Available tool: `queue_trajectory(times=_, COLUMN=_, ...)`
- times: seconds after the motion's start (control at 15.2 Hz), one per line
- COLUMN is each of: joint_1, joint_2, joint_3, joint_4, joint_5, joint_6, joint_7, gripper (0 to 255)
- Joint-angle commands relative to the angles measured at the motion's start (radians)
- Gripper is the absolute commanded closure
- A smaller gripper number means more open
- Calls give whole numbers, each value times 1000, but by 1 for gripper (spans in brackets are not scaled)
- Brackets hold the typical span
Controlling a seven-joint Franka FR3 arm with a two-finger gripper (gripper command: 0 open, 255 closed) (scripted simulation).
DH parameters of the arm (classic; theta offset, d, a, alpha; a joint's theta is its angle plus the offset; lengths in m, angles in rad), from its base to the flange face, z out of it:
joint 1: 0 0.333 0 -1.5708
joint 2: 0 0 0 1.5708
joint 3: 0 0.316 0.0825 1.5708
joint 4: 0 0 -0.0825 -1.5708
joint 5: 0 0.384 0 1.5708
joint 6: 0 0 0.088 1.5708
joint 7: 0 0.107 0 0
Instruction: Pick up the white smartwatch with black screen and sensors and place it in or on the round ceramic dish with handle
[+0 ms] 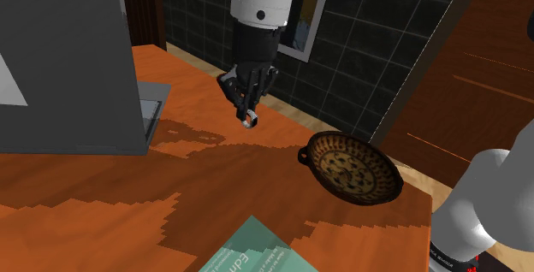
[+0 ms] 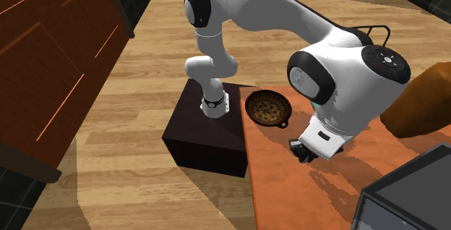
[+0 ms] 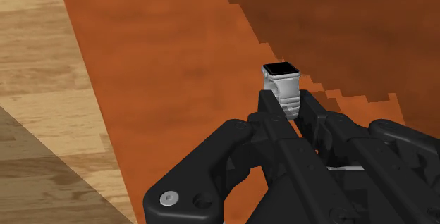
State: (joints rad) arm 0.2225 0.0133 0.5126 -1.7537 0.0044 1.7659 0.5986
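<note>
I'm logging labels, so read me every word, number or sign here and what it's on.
"Ed": seems to begin the print on the teal booklet; the rest is too blurred to read.
White marks on the arm's black base band: too small to read.

White arm [image 2: 269, 13], round dish [image 2: 266, 109], orange table [image 2: 303, 192]

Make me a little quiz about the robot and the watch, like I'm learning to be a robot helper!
1. True or false: the smartwatch lies in the dish.
2. Pick one: what does the gripper clasp? A) the dish's handle B) the smartwatch C) nothing
3. Fill in: the smartwatch's screen is coloured ____.

Key: 1 false; 2 B; 3 black.
</note>
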Motion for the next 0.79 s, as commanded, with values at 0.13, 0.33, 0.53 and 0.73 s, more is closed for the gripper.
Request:
queue_trajectory(times=0.13, joint_1=0, joint_2=3, joint_3=0, joint_4=58, joint_5=-1, joint_6=-55, joint_7=1, gripper=255)
queue_trajectory(times=0.33, joint_1=1, joint_2=9, joint_3=1, joint_4=104, joint_5=-4, joint_6=-97, joint_7=4, gripper=255)
queue_trajectory(times=0.53, joint_1=3, joint_2=17, joint_3=3, joint_4=154, joint_5=-8, joint_6=-139, joint_7=7, gripper=255)
queue_trajectory(times=0.73, joint_1=6, joint_2=28, joint_3=5, joint_4=206, joint_5=-14, joint_6=-182, joint_7=11, gripper=255)
